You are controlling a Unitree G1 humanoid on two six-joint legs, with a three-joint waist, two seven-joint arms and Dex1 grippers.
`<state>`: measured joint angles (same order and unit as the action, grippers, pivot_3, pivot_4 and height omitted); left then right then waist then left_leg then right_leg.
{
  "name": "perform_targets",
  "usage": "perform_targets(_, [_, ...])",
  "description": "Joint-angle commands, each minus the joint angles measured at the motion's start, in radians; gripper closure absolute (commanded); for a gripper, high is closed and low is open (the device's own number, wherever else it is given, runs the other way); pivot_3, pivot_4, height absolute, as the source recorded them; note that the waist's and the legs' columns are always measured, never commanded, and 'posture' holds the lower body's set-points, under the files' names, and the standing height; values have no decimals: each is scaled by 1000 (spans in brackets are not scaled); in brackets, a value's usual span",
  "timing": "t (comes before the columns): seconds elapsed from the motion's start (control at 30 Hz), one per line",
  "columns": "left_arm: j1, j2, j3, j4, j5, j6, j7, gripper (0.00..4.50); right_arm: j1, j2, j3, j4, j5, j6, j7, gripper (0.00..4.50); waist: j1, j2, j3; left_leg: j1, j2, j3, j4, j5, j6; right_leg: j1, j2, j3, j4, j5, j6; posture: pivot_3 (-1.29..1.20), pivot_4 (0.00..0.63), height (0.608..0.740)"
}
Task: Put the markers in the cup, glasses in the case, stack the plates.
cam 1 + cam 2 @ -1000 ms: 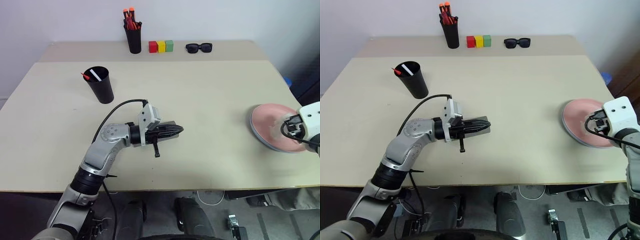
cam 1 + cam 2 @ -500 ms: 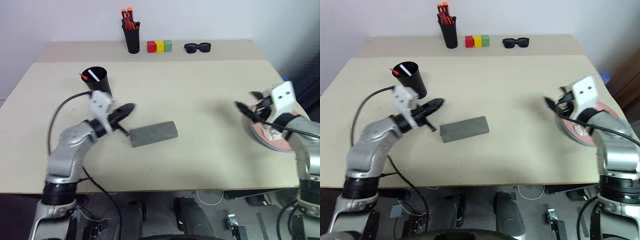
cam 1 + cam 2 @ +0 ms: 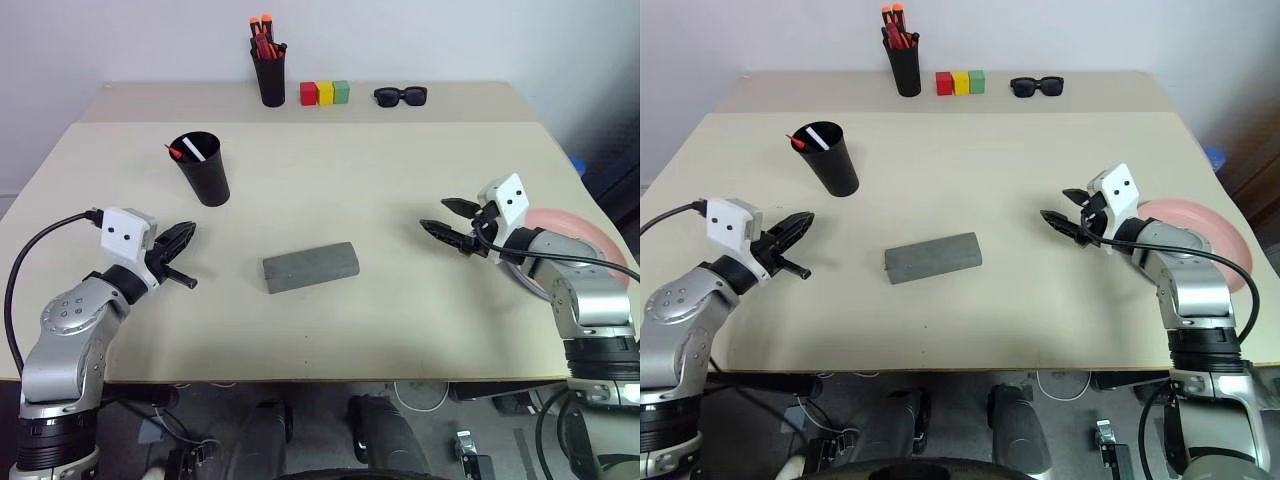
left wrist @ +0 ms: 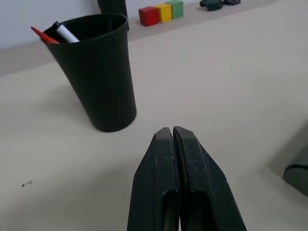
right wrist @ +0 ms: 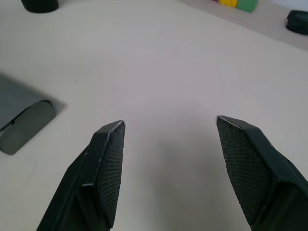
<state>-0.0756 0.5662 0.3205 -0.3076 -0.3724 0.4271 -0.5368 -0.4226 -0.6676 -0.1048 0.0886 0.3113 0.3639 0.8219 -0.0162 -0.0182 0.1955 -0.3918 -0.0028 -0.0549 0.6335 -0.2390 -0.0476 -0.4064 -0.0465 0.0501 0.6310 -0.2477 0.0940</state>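
Case (image 3: 310,268) between left hand (image 3: 181,236) and right hand (image 3: 443,218)

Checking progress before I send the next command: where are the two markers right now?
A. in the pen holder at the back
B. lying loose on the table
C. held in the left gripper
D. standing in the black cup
D: the markers stick up out of the cup, a white one and a red-tipped one, at its rim.

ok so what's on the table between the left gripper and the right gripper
The closed grey case lies between the left gripper and the right gripper, about midway; bare tabletop on either side, in the left eye view.
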Motion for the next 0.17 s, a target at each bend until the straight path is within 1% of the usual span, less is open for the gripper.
perform_targets(0.03, [13,-2,4,-16,9,-28,7,4500,-15,1,-5,-4,-6,-27,4,1454,-1,0,0,0,0,0,0,0,0,0,0,0,0,0,0,0,150,740])
perform_targets(0.17, [13,-4,-4,-12,8,-30,9,4500,-26,1,0,13,-11,-30,1,1454,-1,0,0,0,0,0,0,0,0,0,0,0,0,0,-1,0,150,740])
